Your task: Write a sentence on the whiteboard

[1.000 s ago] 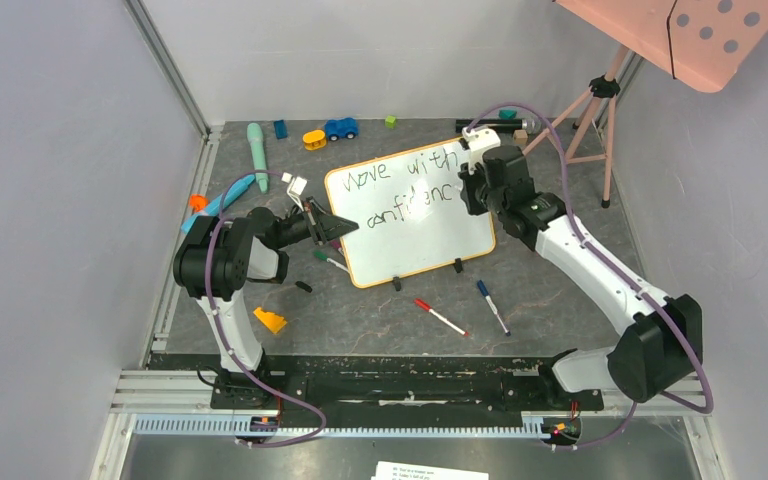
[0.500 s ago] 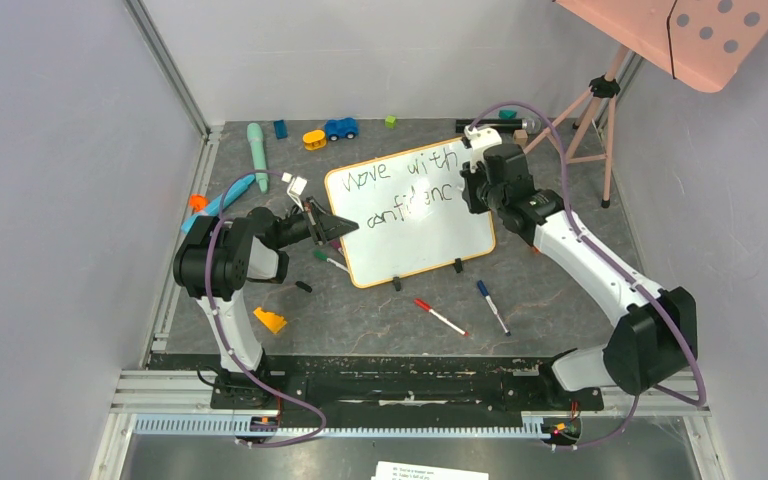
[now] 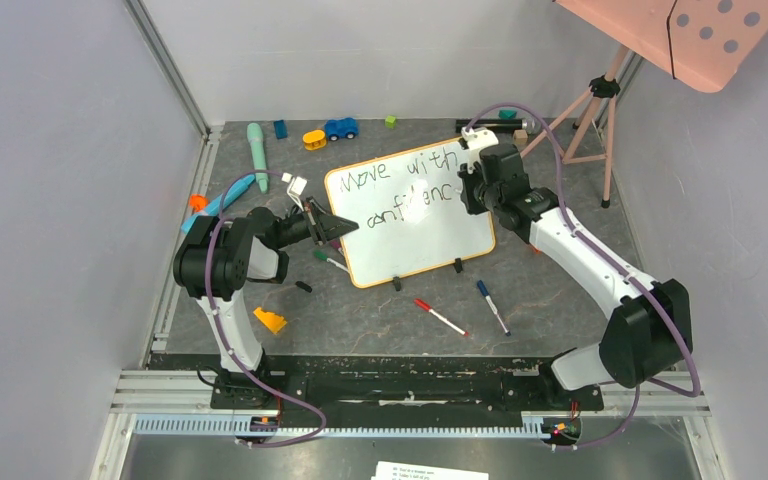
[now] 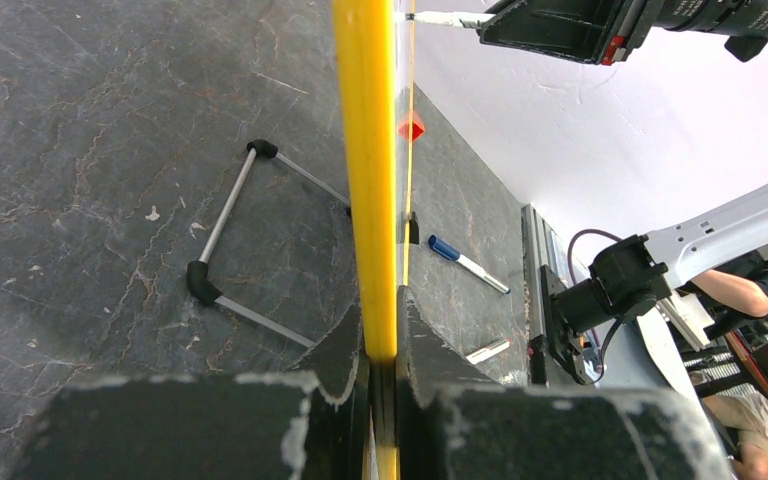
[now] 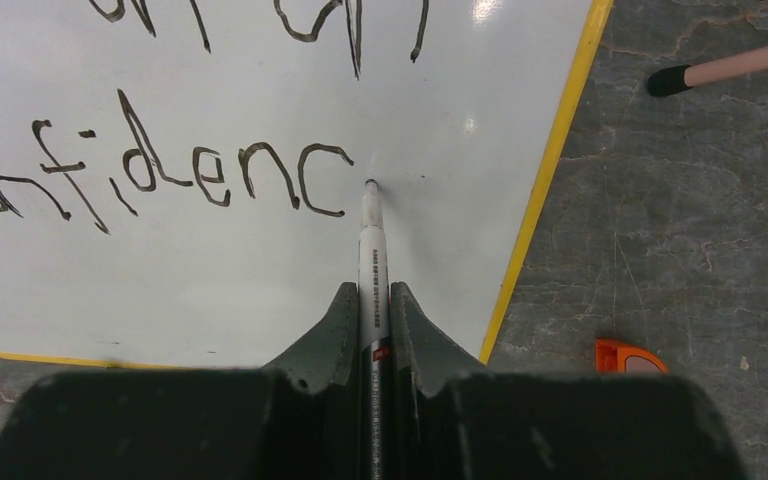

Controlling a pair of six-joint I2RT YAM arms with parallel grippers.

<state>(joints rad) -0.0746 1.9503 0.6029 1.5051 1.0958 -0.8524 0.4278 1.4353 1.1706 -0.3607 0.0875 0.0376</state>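
Over the last second the right arm has drawn its elbow and upper link a little to the left. Its wrist has crept slightly to the far left, above the right end of the lettering. The left arm and the board lie as they did, and the writing reads the same.

The large flat white rectangular whiteboard with a thin orange frame sits in the middle of the dark grey stone-patterned table, between the two arms. It is turned so its right end lies farther away than its left, with two small black feet along its near edge. The sentence, thin wobbly dark marker lettering, fills the far half in two rows: "Move with" above and "confidenc" below.

The right arm rises from its near-right base to a raised elbow, and its forearm slants far-left to the board's right end. The right gripper pinches a slim white marker lengthwise between its fingers. The marker's dark tip appears to rest on the white surface just right of the final "c", near the right frame edge.

The left arm folds up from its base with the elbow at the left and the forearm pointing right. The left gripper is pressed together on the board's left frame edge, one finger on each face.

Nearer than the board, a red-capped pen and a blue-capped pen lie on the table, apart from it.
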